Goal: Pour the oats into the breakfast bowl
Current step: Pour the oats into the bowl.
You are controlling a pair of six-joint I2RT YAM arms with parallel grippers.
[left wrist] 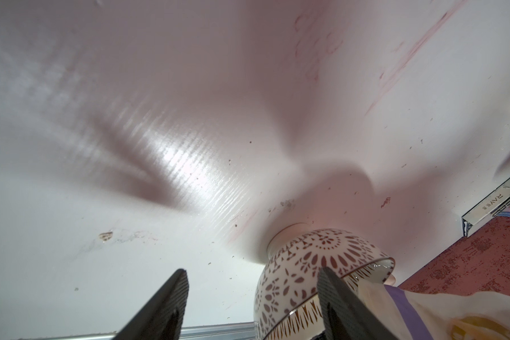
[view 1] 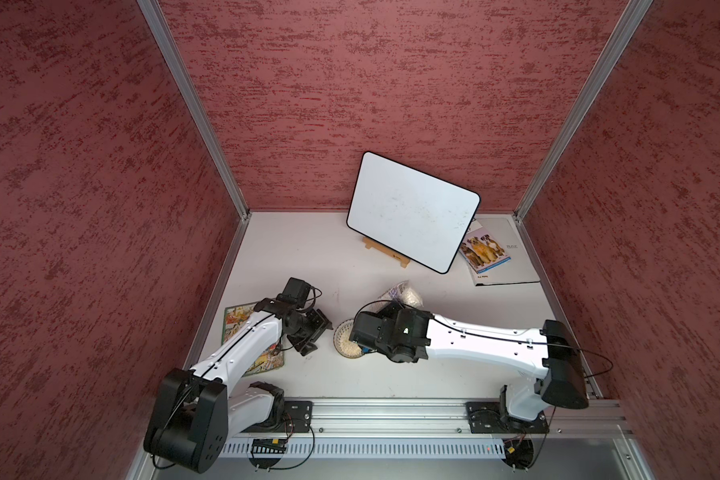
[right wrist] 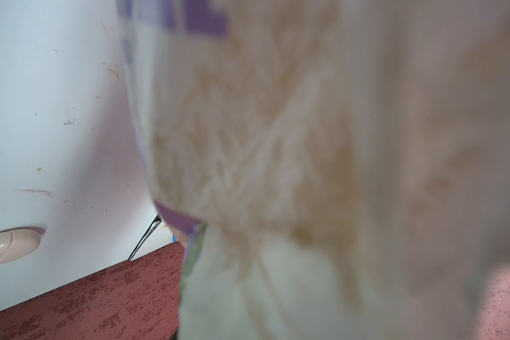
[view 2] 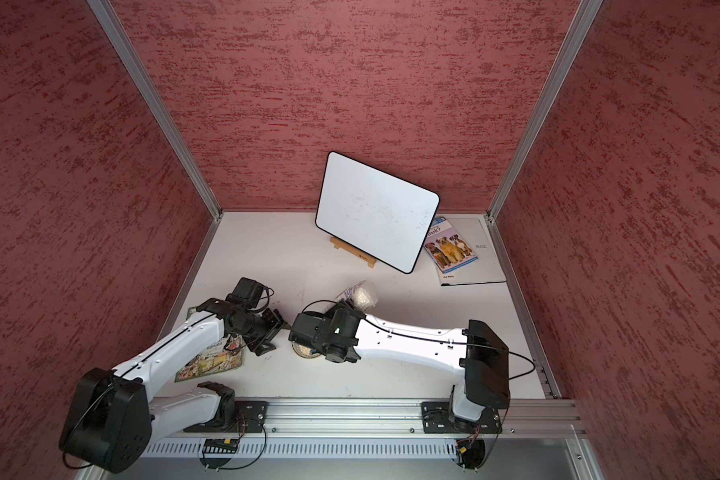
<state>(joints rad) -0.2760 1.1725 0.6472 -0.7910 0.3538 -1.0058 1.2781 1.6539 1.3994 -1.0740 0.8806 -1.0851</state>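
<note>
Plainly the pouring step is in hand. Farthest left, a colourful illustrated picture book [view 1: 235, 328] lies flat on the white tabletop [view 1: 308, 257], partly under the left arm.

Next comes the left gripper [left wrist: 251, 272], its black jaws released and spread with nothing between them. In the left wrist view one finger [left wrist: 336, 297] crosses in front of the small round white breakfast bowl with dark lattice pattern and thin dark rim [left wrist: 289, 279]. The claw stands just beside the bowl; whether it touches the wall I cannot tell. The bowl sits upright on the table between the two arms.

Over the bowl's right side hangs the right arm's black wrist [view 1: 387, 332]. The right gripper's fingers are hidden beneath it. The clear stand-up plastic oats pouch of pale beige flakes [view 1: 406, 294] seems raised and tilted there, so I judge that claw clenched on the oats pouch. Its full end juts out beyond the wrist, away from the bowl, while a striped edge shows right at the bowl's rim. Whether flakes have landed inside is too small to tell.

The next move calls for tipping the pouch further, slowly, with its mouth over the bowl's middle. The free left claw could steady the bowl.
</note>
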